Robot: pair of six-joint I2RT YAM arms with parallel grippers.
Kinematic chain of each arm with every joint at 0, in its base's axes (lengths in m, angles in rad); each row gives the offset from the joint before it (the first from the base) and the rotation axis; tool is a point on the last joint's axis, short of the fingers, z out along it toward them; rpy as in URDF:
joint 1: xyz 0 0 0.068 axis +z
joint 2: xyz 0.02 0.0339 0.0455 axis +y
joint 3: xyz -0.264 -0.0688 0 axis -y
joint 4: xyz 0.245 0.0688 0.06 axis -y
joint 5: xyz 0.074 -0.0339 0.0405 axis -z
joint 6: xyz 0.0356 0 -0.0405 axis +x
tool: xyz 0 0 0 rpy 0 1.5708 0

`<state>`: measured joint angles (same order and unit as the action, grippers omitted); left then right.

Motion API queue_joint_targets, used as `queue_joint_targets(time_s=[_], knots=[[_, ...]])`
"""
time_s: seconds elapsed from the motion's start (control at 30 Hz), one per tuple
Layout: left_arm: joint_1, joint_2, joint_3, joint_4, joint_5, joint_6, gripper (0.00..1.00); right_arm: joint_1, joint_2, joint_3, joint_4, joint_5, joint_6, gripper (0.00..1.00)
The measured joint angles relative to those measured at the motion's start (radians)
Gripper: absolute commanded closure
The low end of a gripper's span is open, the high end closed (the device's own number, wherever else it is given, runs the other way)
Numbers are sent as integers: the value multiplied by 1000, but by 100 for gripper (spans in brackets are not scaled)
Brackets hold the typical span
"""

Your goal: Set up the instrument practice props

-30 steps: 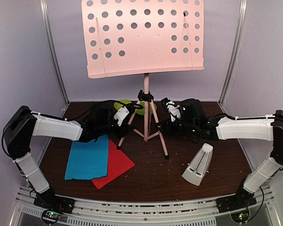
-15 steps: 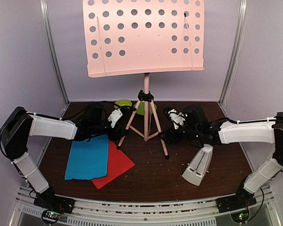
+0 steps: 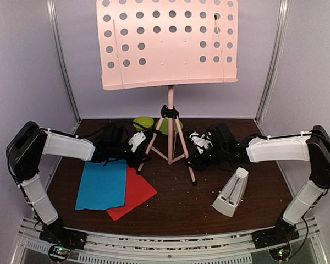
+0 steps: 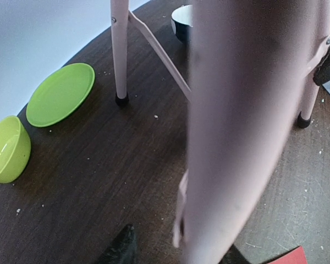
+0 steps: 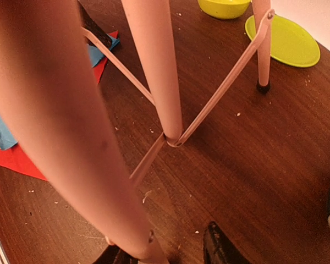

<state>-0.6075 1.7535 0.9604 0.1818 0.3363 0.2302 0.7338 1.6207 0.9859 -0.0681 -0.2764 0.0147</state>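
The pale pink music stand [image 3: 169, 110] stands upright mid-table, its perforated desk [image 3: 170, 44] high above. My left gripper [image 3: 141, 154] is open and straddles the stand's left leg [image 4: 236, 121], which lies near the right finger; it also shows in the left wrist view [image 4: 176, 254]. My right gripper [image 3: 194, 159] is open and straddles the right leg [image 5: 71, 137], with a gap to the right finger; it also shows in the right wrist view [image 5: 165, 254]. The blue sheet [image 3: 103, 184] overlaps the red sheet [image 3: 137, 192] at front left. The cream metronome [image 3: 231, 192] stands at front right.
A green bowl [image 4: 8, 149] and green plate [image 4: 60, 93] lie behind the stand, also in the top view [image 3: 143, 121]. A white-and-dark bowl [image 4: 181, 22] sits further right. Purple walls and metal posts enclose the table. The stand's thin braces [image 5: 220, 93] cross between the legs.
My left gripper has slid down along the left leg toward the sheets. My right gripper has shifted slightly toward the right leg. The stand's desk has shifted very slightly.
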Motion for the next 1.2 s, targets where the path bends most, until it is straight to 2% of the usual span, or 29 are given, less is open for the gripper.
queue_joint_targets(time_s=[0.1, 0.3, 0.43, 0.5, 0.83, 1.2], knots=[[0, 10, 24, -21, 1, 10, 74, -4, 13, 26, -11, -10, 3, 72], [0, 10, 29, -36, 9, 25, 86, -11, 22, 39, -21, -19, 21, 86], [3, 10, 30, -37, 1, 14, 96, -11, 23, 40, -18, -26, 16, 100], [5, 12, 32, -37, -4, 14, 100, -11, 23, 40, -16, -26, 16, 100], [12, 97, 166, -71, -42, 26, 100, -10, 23, 46, -3, 39, 41, 100], [63, 100, 174, -106, 38, 112, 100, 23, 10, 53, -46, 75, 98, 100]])
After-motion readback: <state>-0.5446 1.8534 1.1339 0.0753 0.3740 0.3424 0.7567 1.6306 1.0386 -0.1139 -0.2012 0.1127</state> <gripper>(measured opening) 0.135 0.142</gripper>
